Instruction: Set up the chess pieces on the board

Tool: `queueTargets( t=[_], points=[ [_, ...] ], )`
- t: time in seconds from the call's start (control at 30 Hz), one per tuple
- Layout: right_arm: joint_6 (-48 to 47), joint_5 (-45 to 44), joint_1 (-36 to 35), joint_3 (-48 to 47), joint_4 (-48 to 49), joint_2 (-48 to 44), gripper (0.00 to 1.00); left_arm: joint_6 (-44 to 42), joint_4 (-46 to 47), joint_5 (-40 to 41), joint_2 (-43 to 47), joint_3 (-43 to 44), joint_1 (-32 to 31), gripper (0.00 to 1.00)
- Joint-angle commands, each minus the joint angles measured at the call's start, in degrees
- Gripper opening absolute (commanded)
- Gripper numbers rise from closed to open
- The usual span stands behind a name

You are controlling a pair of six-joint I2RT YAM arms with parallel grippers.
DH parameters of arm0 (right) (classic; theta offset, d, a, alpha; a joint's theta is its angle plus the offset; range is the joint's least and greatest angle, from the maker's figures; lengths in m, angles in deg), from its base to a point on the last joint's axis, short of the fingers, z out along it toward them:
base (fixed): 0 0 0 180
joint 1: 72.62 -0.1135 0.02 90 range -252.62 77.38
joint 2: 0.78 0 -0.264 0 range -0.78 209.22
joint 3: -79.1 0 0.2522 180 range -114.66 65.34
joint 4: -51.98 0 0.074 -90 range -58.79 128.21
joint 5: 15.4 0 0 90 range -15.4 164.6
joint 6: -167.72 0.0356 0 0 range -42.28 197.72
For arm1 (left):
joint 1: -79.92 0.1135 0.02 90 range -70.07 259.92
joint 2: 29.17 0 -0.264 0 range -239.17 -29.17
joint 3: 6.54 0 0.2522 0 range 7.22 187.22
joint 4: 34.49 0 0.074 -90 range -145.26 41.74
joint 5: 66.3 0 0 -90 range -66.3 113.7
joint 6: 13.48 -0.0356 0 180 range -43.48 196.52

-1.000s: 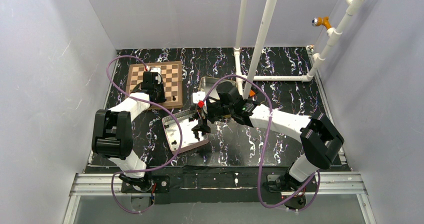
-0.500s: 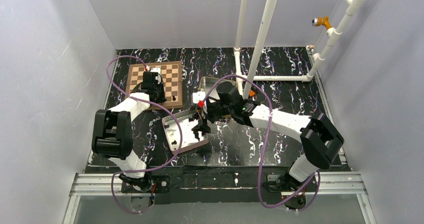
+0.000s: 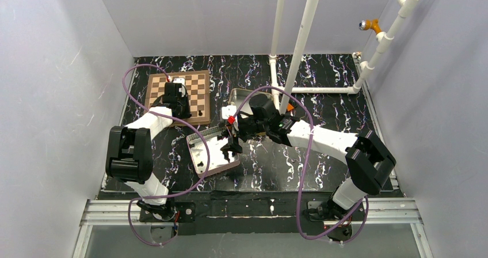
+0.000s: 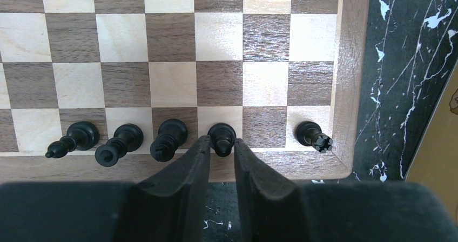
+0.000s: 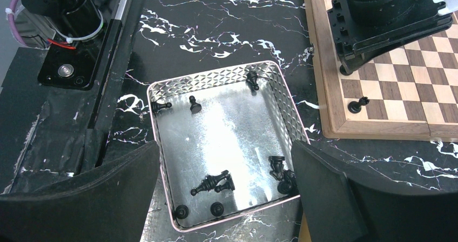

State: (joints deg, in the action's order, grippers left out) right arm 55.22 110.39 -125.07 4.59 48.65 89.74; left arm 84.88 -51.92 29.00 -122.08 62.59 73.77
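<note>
Left tool [image 4: 220,145] is clamped on one upright piece [image 4: 222,135] in the edge row of the board [image 4: 345,91], which lies toward the far left corner of the surface [image 3: 322,102]. The piece's long axis is vertical, dead centre in the grip. A neighbour [image 4: 169,139] stands just beside it on one side, an empty square on the other. In my judgement you release and withdraw straight up. Right tool [image 5: 224,172] hangs wide apart, holding nothing, above the tin [image 5: 216,72] of loose pieces [image 5: 213,185].
</note>
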Motion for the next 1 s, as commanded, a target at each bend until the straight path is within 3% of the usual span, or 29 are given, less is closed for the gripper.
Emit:
queueTargets(
  t=[0.0,0.37,0.63,0.8,0.97],
  points=[
    [0.03,0.54,0.33,-0.68,2.46,-0.7,0.98,-0.01,-1.56,0.4,2.8,2.02,0.26,0.25],
    [0.0,0.68,0.35,-0.64,2.48,-0.76,0.98,0.61,-4.68,-0.99,5.28,5.29,0.26,0.29],
    [-1.25,0.47,0.39,-0.51,1.76,-1.52,0.98,0.42,-12.34,-1.25,13.2,6.57,0.26,0.34],
    [-9.58,4.57,1.19,-1.71,-3.53,-1.43,0.98,-0.01,-22.23,-8.15,21.55,7.63,0.26,0.56],
    [-22.1,8.68,1.29,-4.53,-13.87,0.15,0.98,4.45,-26.65,-11.3,33.61,2.23,0.33,0.97]
  ],
)
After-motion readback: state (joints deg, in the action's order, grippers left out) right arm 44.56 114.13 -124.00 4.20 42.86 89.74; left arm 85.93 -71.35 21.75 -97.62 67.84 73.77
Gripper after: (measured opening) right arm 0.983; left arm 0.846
